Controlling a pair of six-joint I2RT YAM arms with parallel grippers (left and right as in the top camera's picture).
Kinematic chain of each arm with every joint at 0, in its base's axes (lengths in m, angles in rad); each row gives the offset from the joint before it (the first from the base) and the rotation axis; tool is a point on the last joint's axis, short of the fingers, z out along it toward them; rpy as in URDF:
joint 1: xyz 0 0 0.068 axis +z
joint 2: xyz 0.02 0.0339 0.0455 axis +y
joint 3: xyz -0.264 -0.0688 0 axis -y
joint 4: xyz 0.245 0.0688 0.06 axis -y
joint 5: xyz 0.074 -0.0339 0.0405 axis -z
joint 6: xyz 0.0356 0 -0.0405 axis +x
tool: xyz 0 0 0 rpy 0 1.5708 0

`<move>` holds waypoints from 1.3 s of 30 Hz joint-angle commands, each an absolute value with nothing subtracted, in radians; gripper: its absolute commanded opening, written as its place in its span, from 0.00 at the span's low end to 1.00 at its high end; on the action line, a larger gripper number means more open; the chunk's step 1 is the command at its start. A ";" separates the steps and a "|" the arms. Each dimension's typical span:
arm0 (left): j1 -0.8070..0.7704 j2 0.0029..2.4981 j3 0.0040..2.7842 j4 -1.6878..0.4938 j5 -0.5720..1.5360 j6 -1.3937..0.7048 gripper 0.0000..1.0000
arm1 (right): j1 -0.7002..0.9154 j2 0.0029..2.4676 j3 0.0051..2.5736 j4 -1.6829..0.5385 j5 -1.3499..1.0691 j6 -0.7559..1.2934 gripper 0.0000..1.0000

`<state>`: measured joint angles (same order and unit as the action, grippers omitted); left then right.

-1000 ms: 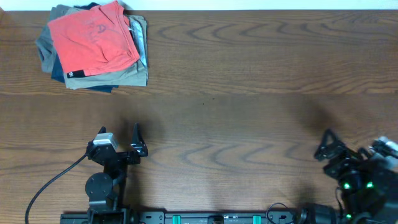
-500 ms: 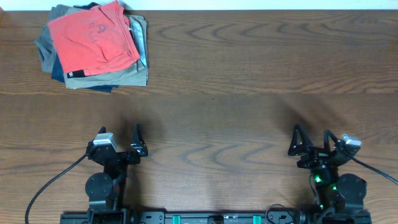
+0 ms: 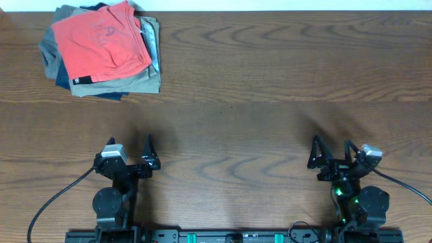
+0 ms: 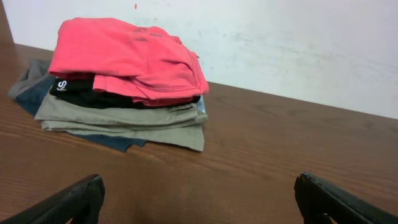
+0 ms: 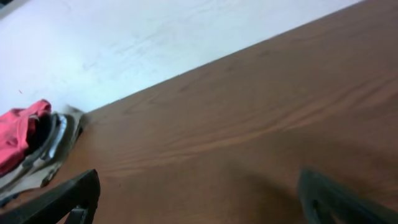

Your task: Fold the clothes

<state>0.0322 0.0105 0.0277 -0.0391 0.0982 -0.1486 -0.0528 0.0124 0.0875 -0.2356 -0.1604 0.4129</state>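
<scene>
The coral-red T-shirt (image 3: 101, 39) lies folded on top of a stack of garments at the table's far left corner. It shows in the left wrist view as the T-shirt (image 4: 124, 56) and, at the left edge of the right wrist view, as a sliver of the T-shirt (image 5: 18, 138). My left gripper (image 3: 129, 147) rests near the front edge at the left, open and holding nothing. At the front right, my right gripper (image 3: 331, 150) is open as well, with only bare wood between its fingers. Both are far from the shirt.
Under the shirt sit a black garment with a white tag (image 4: 93, 96), khaki garments (image 3: 128, 84) and a dark blue one (image 4: 112, 140). A white wall (image 4: 280, 43) runs behind the wooden table (image 3: 270, 101). A cable (image 3: 57, 199) trails from the left arm.
The right arm has swung in from the right edge and its gripper has shifted left along the front of the table. The left arm and the stack have not moved.
</scene>
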 commanded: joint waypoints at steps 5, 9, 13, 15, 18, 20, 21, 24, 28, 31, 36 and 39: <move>0.037 0.004 0.004 -0.061 0.105 -0.131 0.98 | -0.038 0.005 0.066 -0.162 -0.192 0.157 0.99; 0.037 0.004 0.004 -0.061 0.105 -0.131 0.98 | -0.038 0.005 0.049 -0.078 -0.184 0.148 0.99; 0.037 0.004 0.004 -0.061 0.105 -0.131 0.98 | -0.038 0.005 0.046 -0.026 -0.161 0.148 0.99; 0.037 0.004 0.004 -0.061 0.105 -0.131 0.98 | -0.038 0.005 0.035 0.027 -0.137 0.148 0.99; 0.037 0.004 0.004 -0.061 0.105 -0.131 0.98 | -0.039 0.005 0.003 0.111 -0.126 0.148 0.99; 0.037 0.004 0.004 -0.061 0.105 -0.131 0.98 | -0.039 0.005 0.005 0.109 -0.123 0.148 0.99; 0.037 0.004 0.004 -0.061 0.105 -0.131 0.98 | -0.039 0.005 0.005 0.109 -0.123 0.148 0.99; 0.037 0.004 0.004 -0.061 0.105 -0.131 0.98 | -0.039 0.005 0.005 0.094 -0.123 0.148 0.99; 0.037 0.004 0.004 -0.061 0.105 -0.131 0.98 | -0.039 0.005 0.005 -0.021 -0.109 0.148 0.99; 0.037 0.004 0.004 -0.061 0.105 -0.131 0.98 | -0.039 0.005 0.006 -0.067 -0.101 0.147 0.99; 0.037 0.004 0.004 -0.061 0.105 -0.131 0.98 | -0.039 0.005 0.006 -0.067 -0.093 0.081 0.99; 0.037 0.004 0.004 -0.061 0.105 -0.131 0.98 | -0.039 0.005 0.006 -0.068 -0.093 0.072 0.99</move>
